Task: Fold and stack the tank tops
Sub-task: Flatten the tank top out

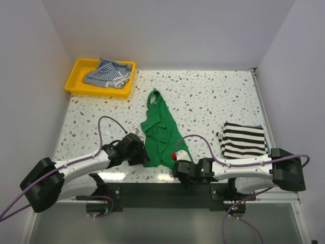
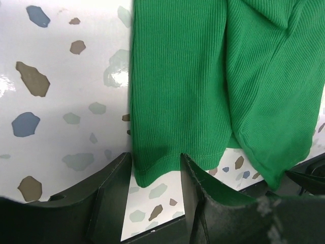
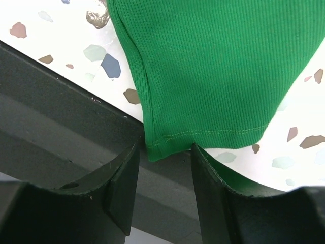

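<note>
The green top lies rumpled on the desk, hem toward the near edge, with the left end effector and right end effector each open astride a hem corner; best to pinch both corners together, deep enough to hold, then pull evenly.

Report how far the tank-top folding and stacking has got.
Done: the black-and-white striped tank top lies folded at the table's right. In hand: the green tank top lies rumpled mid-table, with the left pincer and right pincer each open around a near hem corner. Remaining: folding it, then the blue-and-white striped tank top, bunched in the yellow tray, and stacking all three.
</note>
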### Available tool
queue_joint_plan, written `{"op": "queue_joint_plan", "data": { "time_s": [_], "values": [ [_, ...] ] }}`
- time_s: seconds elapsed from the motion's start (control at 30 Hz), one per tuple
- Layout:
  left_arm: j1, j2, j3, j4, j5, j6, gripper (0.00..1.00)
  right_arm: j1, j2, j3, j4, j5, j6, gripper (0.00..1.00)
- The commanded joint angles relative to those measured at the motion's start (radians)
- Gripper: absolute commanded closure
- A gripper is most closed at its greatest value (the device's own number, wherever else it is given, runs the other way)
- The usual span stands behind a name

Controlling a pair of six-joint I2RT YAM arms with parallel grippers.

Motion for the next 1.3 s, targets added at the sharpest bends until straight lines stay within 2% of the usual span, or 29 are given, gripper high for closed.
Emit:
{"op": "queue_joint_plan", "data": {
  "time_s": [0.0, 0.1, 0.23, 0.3, 0.33, 0.37, 0.4, 0.43, 0.53, 0.63, 0.87, 0.93, 0.97, 1.1, 1.27],
  "values": [
    [-0.018, 0.042, -0.020, -0.067, -0.006, -0.019, 0.51, 0.009, 0.024, 0.000, 0.034, 0.018, 0.010, 0.51],
    [-0.027, 0.056, -0.018, -0.067, -0.004, -0.024, 0.53, 0.010, 0.034, 0.004, 0.033, 0.032, 0.008, 0.51],
    [-0.030, 0.069, -0.020, -0.064, -0.029, -0.022, 0.61, 0.010, 0.046, -0.001, 0.043, 0.041, 0.011, 0.56],
    [-0.032, 0.072, -0.020, -0.050, -0.027, -0.017, 0.72, 0.009, 0.049, 0.002, 0.037, 0.050, 0.010, 0.62],
    [-0.032, 0.073, -0.018, -0.041, -0.023, -0.010, 0.77, 0.010, 0.049, 0.011, 0.021, 0.060, 0.010, 0.70],
    [-0.030, 0.071, -0.014, -0.017, -0.014, -0.001, 0.88, 0.007, 0.047, 0.017, 0.009, 0.063, 0.008, 0.74],
    [-0.030, 0.069, -0.006, -0.008, -0.017, 0.012, 0.93, 0.007, 0.041, 0.037, -0.003, 0.090, 0.007, 0.77],
    [-0.026, 0.066, 0.005, -0.010, -0.026, 0.031, 1.00, 0.007, 0.035, 0.049, -0.037, 0.109, 0.007, 0.86],
    [0.000, 0.036, 0.066, -0.020, -0.058, 0.074, 1.00, -0.008, -0.014, 0.112, -0.110, 0.156, -0.004, 1.00],
    [0.039, -0.033, 0.130, -0.059, -0.081, 0.114, 1.00, -0.072, -0.086, 0.166, -0.149, 0.152, -0.050, 1.00],
    [0.148, -0.202, 0.371, -0.239, -0.107, 0.226, 1.00, -0.362, -0.259, 0.315, -0.158, 0.063, -0.163, 1.00],
    [0.168, -0.217, 0.454, -0.289, -0.151, 0.262, 1.00, -0.392, -0.269, 0.439, -0.181, 0.092, -0.182, 1.00],
    [0.169, -0.220, 0.547, -0.302, -0.168, 0.274, 1.00, -0.411, -0.269, 0.488, -0.192, 0.113, -0.187, 1.00],
    [0.192, -0.175, 0.810, -0.331, -0.270, 0.326, 1.00, -0.476, -0.209, 0.822, -0.229, 0.297, -0.234, 1.00],
    [0.202, -0.106, 1.149, -0.290, -0.362, 0.346, 1.00, -0.597, -0.063, 1.138, -0.200, 0.319, -0.311, 1.00]
  ]
}}
